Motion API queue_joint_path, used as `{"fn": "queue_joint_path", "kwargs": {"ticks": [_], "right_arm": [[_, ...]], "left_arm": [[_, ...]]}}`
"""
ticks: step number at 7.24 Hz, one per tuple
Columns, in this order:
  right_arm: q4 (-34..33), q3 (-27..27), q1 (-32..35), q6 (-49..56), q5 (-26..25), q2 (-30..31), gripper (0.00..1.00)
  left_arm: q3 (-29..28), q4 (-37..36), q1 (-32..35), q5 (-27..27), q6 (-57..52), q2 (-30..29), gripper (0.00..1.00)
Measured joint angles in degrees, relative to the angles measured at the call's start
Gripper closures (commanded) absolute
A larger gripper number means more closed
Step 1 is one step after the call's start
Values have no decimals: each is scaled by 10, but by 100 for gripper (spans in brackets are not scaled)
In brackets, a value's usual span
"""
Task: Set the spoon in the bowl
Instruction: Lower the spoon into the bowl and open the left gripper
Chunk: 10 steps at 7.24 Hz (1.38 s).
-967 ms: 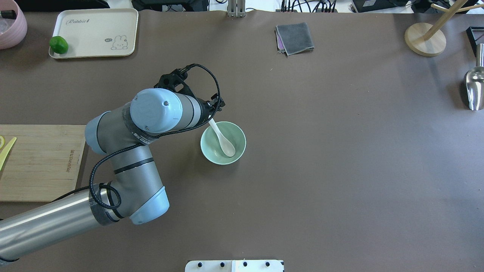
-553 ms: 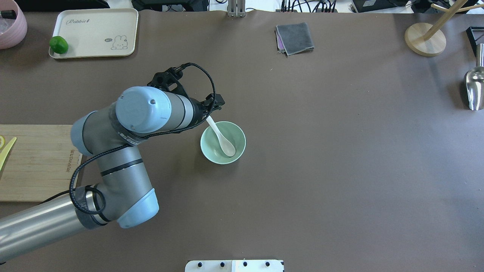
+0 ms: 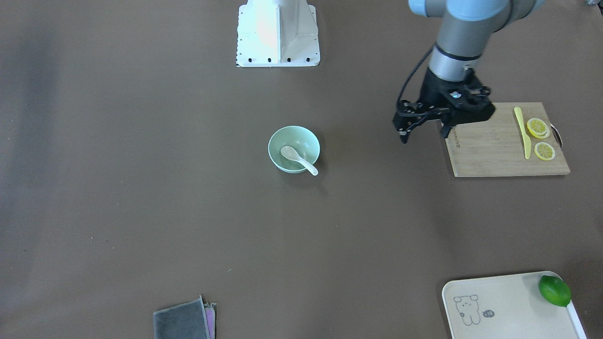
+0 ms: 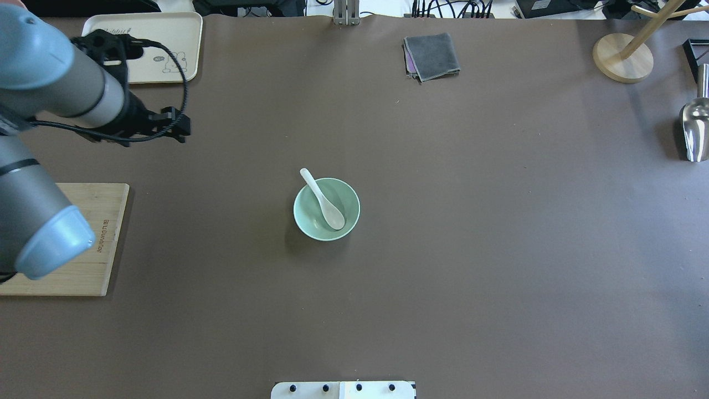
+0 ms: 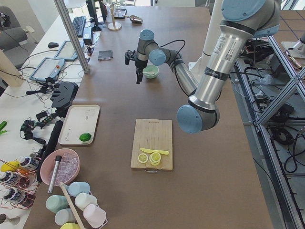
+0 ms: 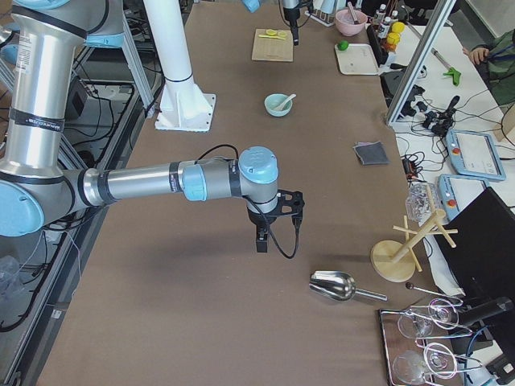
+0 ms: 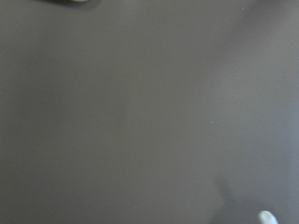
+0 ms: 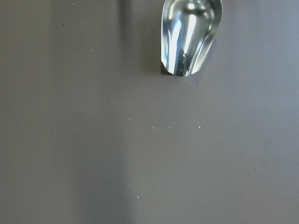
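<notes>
The white spoon (image 4: 324, 202) lies in the mint-green bowl (image 4: 310, 224) at the table's middle. Its scoop rests inside and its handle sticks out over the far-left rim. Both also show in the front-facing view, the spoon (image 3: 297, 159) and the bowl (image 3: 282, 141). My left gripper (image 3: 424, 135) is open and empty, raised above the table well to the left of the bowl, near the cutting board; it also shows in the overhead view (image 4: 174, 126). My right gripper (image 6: 261, 233) shows only in the exterior right view, far from the bowl; it is empty, but I cannot tell whether it is open.
A wooden cutting board (image 3: 490, 150) carries a yellow knife (image 3: 522, 132) and lemon slices. A cream tray (image 3: 509, 306) holds a lime (image 3: 554, 290). A grey cloth (image 4: 432, 55), a wooden stand (image 4: 623, 58) and a metal scoop (image 8: 189, 32) lie at the far and right edges.
My left arm has pulled back from the bowl's rim, far to the left and away. The spoon stays in the bowl, unmoved.
</notes>
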State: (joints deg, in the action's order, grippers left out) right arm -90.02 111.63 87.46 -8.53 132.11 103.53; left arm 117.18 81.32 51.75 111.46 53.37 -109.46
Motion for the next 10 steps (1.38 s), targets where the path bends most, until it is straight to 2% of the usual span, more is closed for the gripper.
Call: {"fn": "queue_joint_path", "kwargs": {"ticks": [2,3,4,5,7,10], "right_arm": [[0,-27,23,61,-1,3,0],[0,-38,34,87,-1,3,0],[0,-50,43,115,1,3,0],[0,-59,49,139,4,3,0],[-1,-66,53,154,11,4,0],[-1,-73,53,155,54,10,0]], "left_arm": [[5,-25,145,88,-253,88,3],[-21,-23,224,155,-387,128,2],[-55,-7,285,198,-512,169,2],[-84,13,321,217,-599,204,2],[-107,29,348,236,-656,257,2],[-120,36,397,240,-663,297,2]]}}
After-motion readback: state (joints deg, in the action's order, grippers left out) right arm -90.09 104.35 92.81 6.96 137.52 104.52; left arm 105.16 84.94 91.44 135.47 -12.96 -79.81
